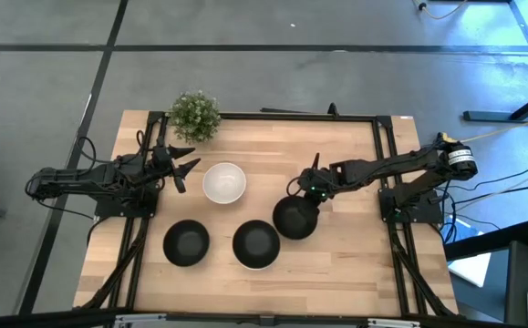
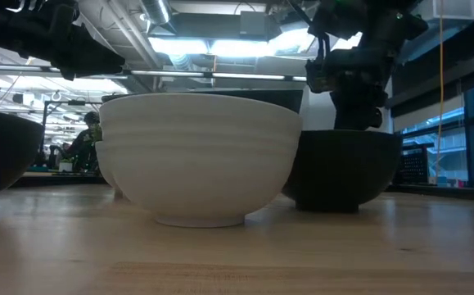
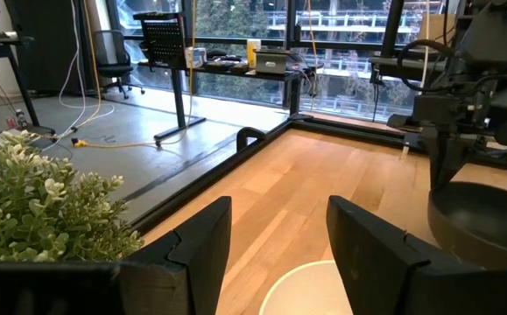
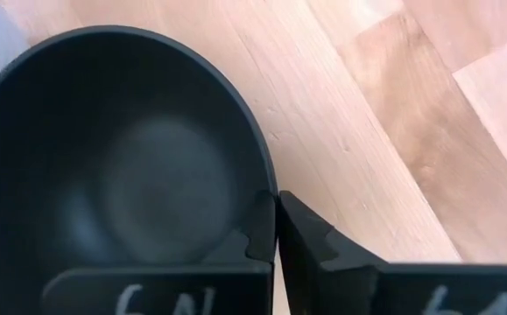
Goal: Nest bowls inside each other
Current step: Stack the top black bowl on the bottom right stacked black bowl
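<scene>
My right gripper [image 4: 277, 223] is shut on a matte black bowl [image 1: 295, 217] at the table's middle right. Left of that bowl stands a white bowl [image 1: 256, 246] with a black bowl [image 1: 256, 240] nested in it; in the low view its white wall [image 2: 200, 156] fills the middle. A lone black bowl [image 1: 186, 242] stands near the left, and a lone white bowl [image 1: 224, 182] farther back. My left gripper [image 1: 185, 168] hangs open just left of that white bowl, whose rim [image 3: 310, 289] shows between its fingers. My right gripper pinches the black bowl's rim [image 4: 268, 188] on its far right side [image 1: 305, 199], one finger [image 4: 255, 234] inside the bowl and one [image 4: 314, 241] outside. The fingers point down from above. The bowl sits upright, and in the low view its base [image 2: 335, 206] looks to be on the table.
A small green potted plant [image 1: 195, 115] stands at the far left edge, close to my left gripper, and its leaves [image 3: 34, 201] show in the left wrist view. A black frame [image 1: 273, 116] runs around the tabletop. Bare wood lies along the near edge and to the right.
</scene>
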